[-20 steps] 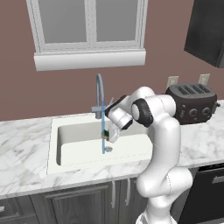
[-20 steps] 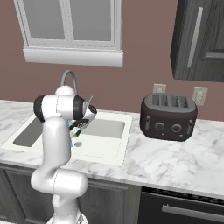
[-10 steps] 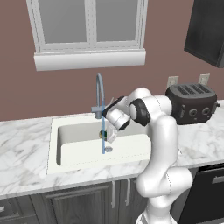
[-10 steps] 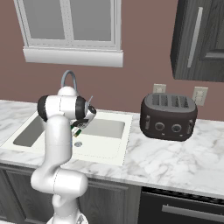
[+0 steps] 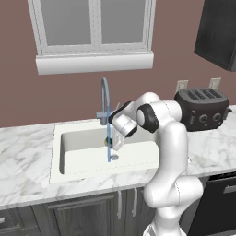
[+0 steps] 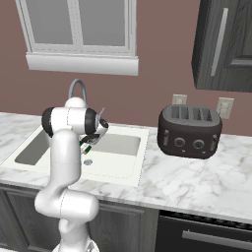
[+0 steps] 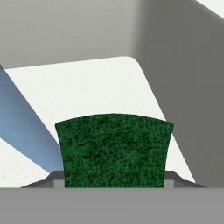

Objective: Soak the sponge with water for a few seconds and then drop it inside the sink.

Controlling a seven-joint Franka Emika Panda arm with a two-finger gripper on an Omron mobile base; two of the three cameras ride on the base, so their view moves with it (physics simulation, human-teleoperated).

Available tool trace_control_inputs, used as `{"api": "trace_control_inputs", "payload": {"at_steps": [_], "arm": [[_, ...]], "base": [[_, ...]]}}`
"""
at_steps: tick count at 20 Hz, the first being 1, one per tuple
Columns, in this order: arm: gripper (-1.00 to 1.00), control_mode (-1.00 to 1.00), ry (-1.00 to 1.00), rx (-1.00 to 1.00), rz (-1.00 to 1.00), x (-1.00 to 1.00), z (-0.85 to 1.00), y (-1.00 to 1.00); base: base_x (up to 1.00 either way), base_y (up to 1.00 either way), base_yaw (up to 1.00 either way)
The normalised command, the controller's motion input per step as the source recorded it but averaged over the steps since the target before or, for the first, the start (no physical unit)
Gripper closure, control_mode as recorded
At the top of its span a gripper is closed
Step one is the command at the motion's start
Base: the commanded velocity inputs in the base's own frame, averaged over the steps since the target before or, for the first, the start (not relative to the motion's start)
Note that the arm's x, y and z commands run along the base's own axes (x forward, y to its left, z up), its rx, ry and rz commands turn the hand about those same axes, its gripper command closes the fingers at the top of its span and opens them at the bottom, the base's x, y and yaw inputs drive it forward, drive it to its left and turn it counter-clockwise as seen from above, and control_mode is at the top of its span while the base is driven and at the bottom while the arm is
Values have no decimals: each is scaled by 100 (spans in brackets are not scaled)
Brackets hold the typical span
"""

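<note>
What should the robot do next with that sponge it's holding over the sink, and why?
Probably open the hand and let go: the sponge is clamped right at the water stream, above the sink, so it should fall inside the basin.

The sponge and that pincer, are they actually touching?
Touching. In the hand view the sponge sits wedged between the two fingertips of the pincer, its green face bulging out between them, above the sink.

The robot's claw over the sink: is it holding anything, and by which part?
Yes: the gripper is shut on the sponge, one finger on each side edge, green scrub face toward the hand camera, beside the water.
</note>
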Motion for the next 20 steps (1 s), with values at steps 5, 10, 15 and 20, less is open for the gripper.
{"api": "trace_control_inputs", "payload": {"at_steps": [5, 10, 15, 20], "arm": [[100, -100, 1, 2, 0, -20, 0, 0], [100, -100, 0, 2, 0, -22, 0, 0], [100, -100, 0, 0, 0, -17, 0, 1], [100, -100, 0, 0, 0, -5, 0, 0]], "base": [[0, 0, 0], [0, 0, 0], [0, 0, 0], [0, 0, 0]]}}
